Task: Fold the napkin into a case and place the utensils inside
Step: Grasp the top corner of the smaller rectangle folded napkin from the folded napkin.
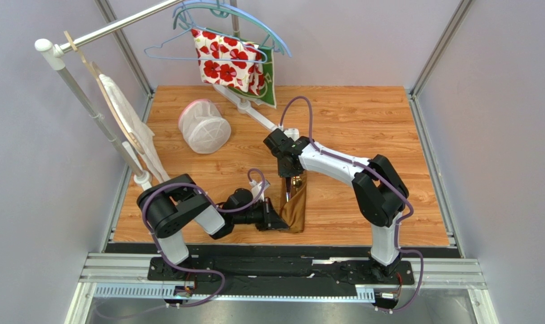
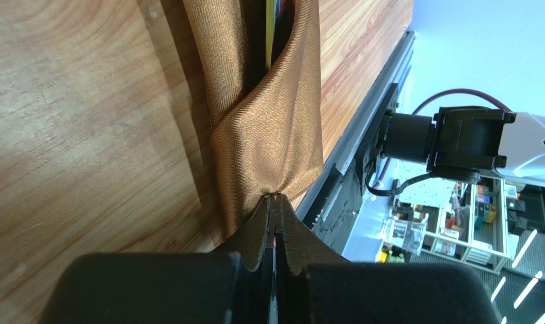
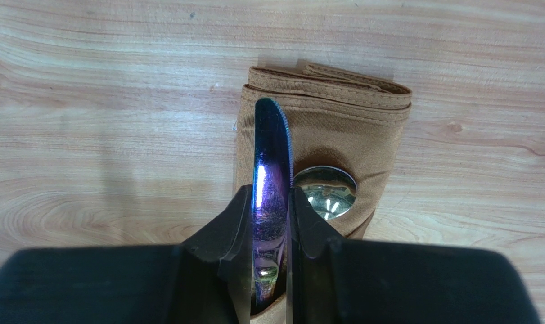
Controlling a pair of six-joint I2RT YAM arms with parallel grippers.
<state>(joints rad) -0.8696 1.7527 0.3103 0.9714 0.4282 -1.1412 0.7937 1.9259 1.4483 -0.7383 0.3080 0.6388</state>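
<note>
shiny satin napkin [image 3: 322, 135], iridescent glossy metal knife [image 3: 271, 169], polished spoon [image 3: 324, 191], wood-grain table [image 3: 86, 135]

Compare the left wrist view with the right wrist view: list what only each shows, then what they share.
Left wrist only: the left fingers pinched shut on an end of the napkin. Right wrist only: the right fingers gripping the purple knife over the napkin, with the gold spoon bowl beside it. Both: the golden-brown napkin on the wooden table.

knife [image 3: 271, 169] handle mostly hidden, spoon [image 3: 324, 191] handle not vis., case [image 2: 275, 121] far end cropped in L wrist view
</note>
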